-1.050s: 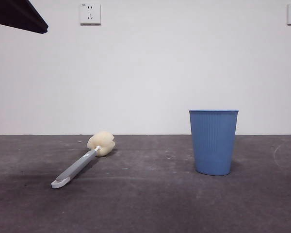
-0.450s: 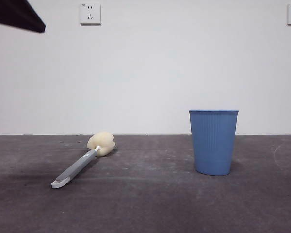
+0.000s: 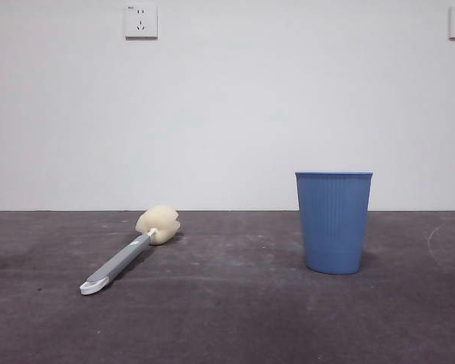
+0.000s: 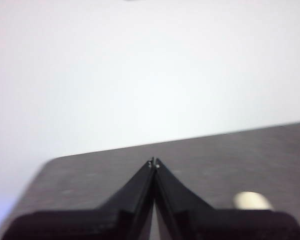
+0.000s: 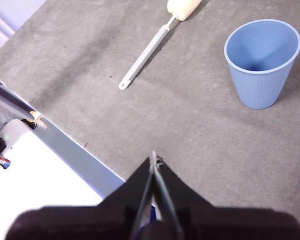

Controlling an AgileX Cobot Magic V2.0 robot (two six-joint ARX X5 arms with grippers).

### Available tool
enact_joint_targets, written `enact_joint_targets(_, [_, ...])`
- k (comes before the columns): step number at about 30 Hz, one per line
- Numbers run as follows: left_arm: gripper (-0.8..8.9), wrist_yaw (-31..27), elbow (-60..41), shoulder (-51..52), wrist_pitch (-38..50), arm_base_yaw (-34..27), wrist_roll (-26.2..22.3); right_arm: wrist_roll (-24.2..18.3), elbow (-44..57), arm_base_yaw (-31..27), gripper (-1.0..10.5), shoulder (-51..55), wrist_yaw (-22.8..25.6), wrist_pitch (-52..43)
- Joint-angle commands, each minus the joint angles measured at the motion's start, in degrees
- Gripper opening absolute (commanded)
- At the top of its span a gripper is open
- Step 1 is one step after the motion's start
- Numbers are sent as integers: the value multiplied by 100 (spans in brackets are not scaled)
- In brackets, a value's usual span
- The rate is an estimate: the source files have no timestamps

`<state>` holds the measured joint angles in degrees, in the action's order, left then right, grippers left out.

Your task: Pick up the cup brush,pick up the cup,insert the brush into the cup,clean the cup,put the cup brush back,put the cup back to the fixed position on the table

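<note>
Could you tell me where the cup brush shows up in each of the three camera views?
Front view: the cup brush lies left of the cup.
Left wrist view: only its blurred sponge head shows.
Right wrist view: the brush lies beside the cup, its head cut off by the top edge.
Shared landmark: the sponge head.

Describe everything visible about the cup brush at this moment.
The cup brush lies flat on the dark grey table, apart from the blue cup. It has a long, slim grey handle ending in a white looped tip, and a rounded cream-yellow sponge head that looks soft. In the front view the tip points toward the camera and the head toward the wall. Only the table touches it; no gripper is near it or holding it.
</note>
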<state>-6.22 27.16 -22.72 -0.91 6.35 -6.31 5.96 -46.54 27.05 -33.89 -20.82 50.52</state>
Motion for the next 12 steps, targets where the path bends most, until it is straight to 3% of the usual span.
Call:
enact_joint_targets(1, [-3, 46, -651, 518, 310, -433, -129, -68, 9, 11, 2, 9, 15, -33])
enact_joint_targets(12, [-3, 76, -2621, 1711, 382, -826, 726, -66, 9, 11, 2, 9, 15, -33])
